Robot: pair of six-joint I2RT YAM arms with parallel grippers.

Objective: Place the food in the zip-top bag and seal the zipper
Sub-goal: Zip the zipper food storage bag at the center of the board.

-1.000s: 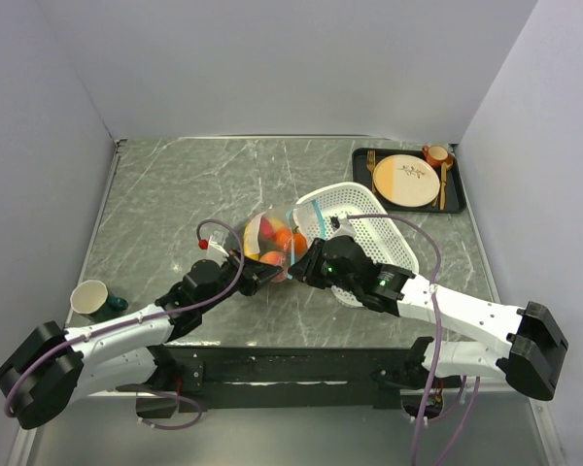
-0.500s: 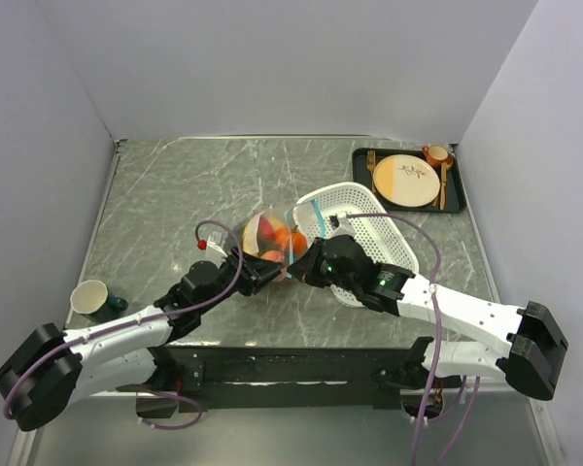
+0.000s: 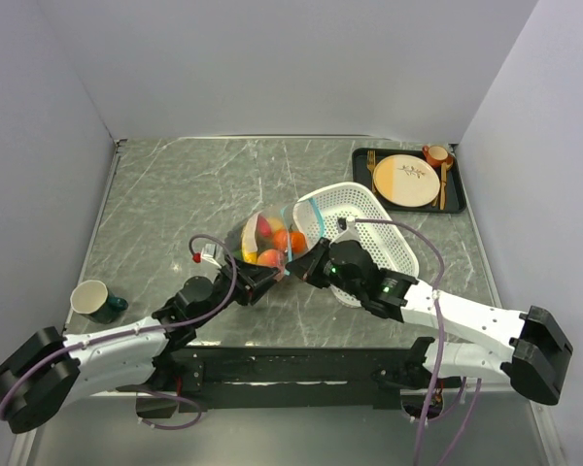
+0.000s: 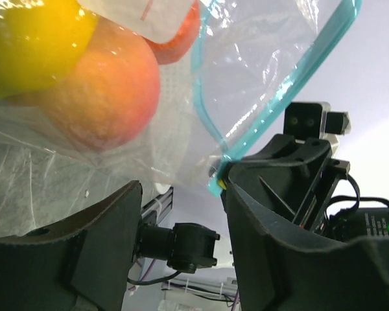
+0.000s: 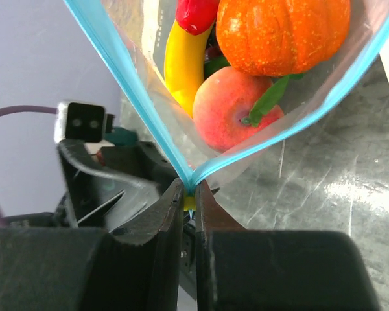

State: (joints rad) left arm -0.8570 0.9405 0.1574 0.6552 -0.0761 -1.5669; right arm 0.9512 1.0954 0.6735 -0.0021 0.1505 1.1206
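The right gripper (image 5: 189, 188) is clamped tight on the zipper (image 5: 120, 65), pinching the corner where the two teal strips meet in a V. From that pinch the bag (image 3: 262, 233) spreads away from its fingertips with the mouth gaping. Just past the fingers a peach (image 5: 236, 107) sits inside. A small pumpkin (image 5: 282, 29) lies beyond it, a banana (image 5: 181, 65) to one side, and a red chili (image 5: 196, 13) is furthest in.

The left gripper (image 4: 181, 188) faces the right one almost nose to nose. Its jaws stand apart and grasp nothing. The pinched corner hangs just ahead of its fingertips, and the filled part of the bag bulges above them, with a lemon (image 4: 32, 39) pressing against the film.

Behind the right gripper is a white basket (image 3: 379, 243), its rim touching or just beside the bag's mouth end. Everything rests on a grey marbled table (image 3: 175, 184). Well beyond the right gripper, in the far corner, a dark tray (image 3: 361, 170) carries a plate (image 3: 405, 182). A cup (image 3: 90, 299) stands well off to the left arm's outer side.
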